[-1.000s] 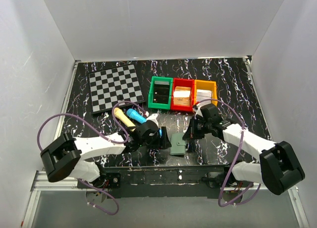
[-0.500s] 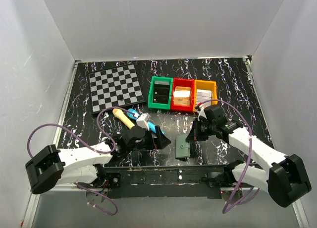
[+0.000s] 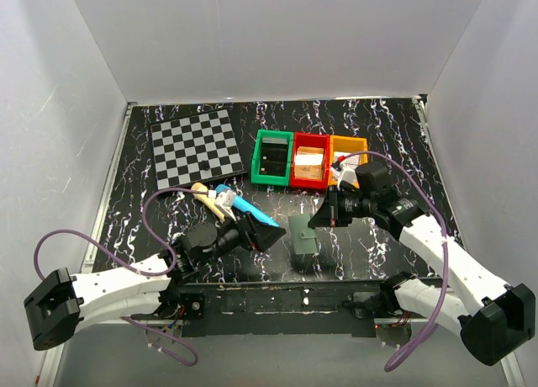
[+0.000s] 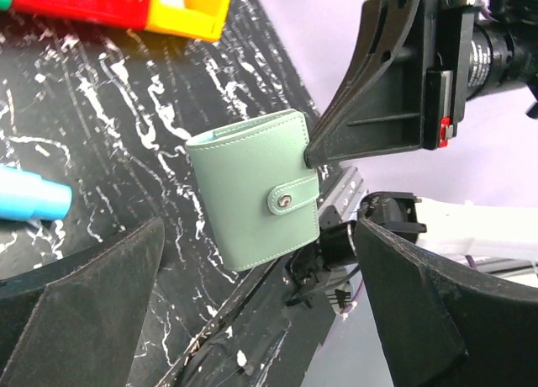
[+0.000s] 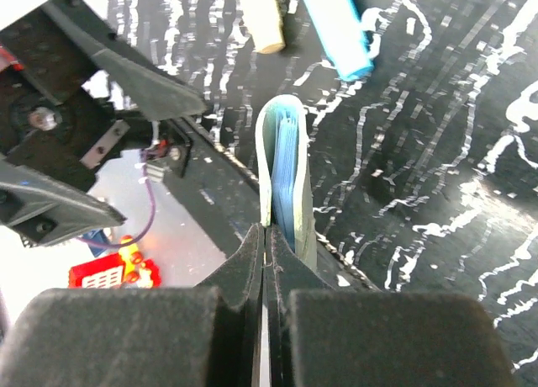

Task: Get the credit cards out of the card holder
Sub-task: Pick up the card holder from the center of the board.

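Note:
The card holder [image 3: 303, 235] is a grey-green bifold with a snap tab [image 4: 286, 202]. It is closed and held up on edge near the table's front. My right gripper [image 3: 324, 219] is shut on the rim of one outer panel [image 5: 267, 204]. The blue-grey inner panels [image 5: 287, 164] show edge-on. The credit cards are hidden inside. My left gripper [image 3: 271, 234] stands open just left of the holder. Its fingers [image 4: 76, 311] are spread wide with nothing between them, and the holder [image 4: 252, 189] lies straight ahead of them.
At the back stand a green bin [image 3: 272, 157], a red bin [image 3: 309, 160] and an orange bin [image 3: 347, 156], with a checkered board [image 3: 197, 147] to their left. A blue marker [image 3: 244, 204] and a cream stick [image 3: 206, 198] lie behind my left gripper. The table's front edge [image 3: 277, 282] is close.
My left gripper has opened wide and risen, still close beside the holder. My right gripper has lifted the holder higher.

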`<action>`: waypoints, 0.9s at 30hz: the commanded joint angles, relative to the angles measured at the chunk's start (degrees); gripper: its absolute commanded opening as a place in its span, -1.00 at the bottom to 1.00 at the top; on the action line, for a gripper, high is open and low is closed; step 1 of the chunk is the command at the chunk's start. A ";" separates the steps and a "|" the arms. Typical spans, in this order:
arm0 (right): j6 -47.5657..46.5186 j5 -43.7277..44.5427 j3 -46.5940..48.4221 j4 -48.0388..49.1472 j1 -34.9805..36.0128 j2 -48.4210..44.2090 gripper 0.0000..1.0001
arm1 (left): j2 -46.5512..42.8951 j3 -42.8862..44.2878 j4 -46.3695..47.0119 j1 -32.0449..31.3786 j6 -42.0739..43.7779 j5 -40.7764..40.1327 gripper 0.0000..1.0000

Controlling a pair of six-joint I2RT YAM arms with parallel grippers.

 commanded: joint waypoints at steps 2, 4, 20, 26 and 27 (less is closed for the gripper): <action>1.69 -11.88 5.64 1.55 0.66 -1.47 -0.97 | -2.84 -2.05 9.07 -0.26 4.88 3.45 0.96; 2.65 -14.44 6.17 2.69 0.74 -1.73 -0.97 | -3.45 -2.49 10.75 -0.26 5.50 4.15 0.96; 8.81 -23.23 5.65 12.98 2.24 -1.65 -0.97 | 0.41 -1.70 19.54 -0.17 5.16 13.64 0.96; 9.34 -24.03 5.21 14.30 2.33 -1.73 -0.97 | 0.76 -2.93 22.70 -0.17 4.45 14.88 0.81; 9.25 -24.03 5.12 14.30 2.33 -1.82 -0.97 | 0.59 -3.28 23.32 -0.08 4.36 14.79 0.78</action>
